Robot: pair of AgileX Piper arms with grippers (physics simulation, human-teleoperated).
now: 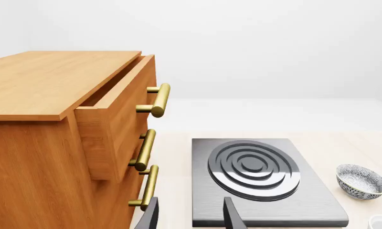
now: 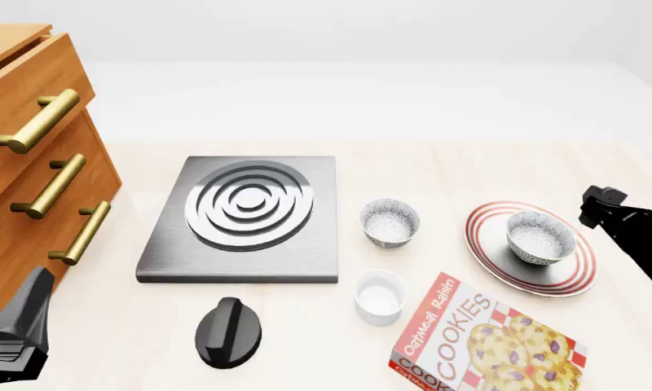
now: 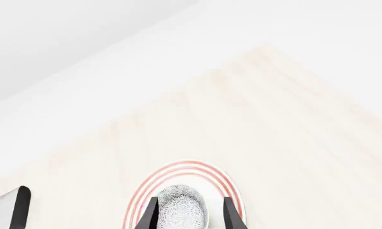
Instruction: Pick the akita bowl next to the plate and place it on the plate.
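Observation:
One akita bowl, grey-and-white speckled, sits upright on the plate, a white plate with thin red rings at the table's right. In the right wrist view this bowl shows between the spread fingers on the plate. My right gripper hangs open just right of the plate, above it, holding nothing. An identical bowl stands on the table between the plate and the stove. My left gripper is open at the near left, by the cabinet.
A wooden cabinet with brass handles and its top drawer ajar fills the left. A grey stove plate lies mid-table, with a black knob in front. A white ramekin and a cookie box lie near the front.

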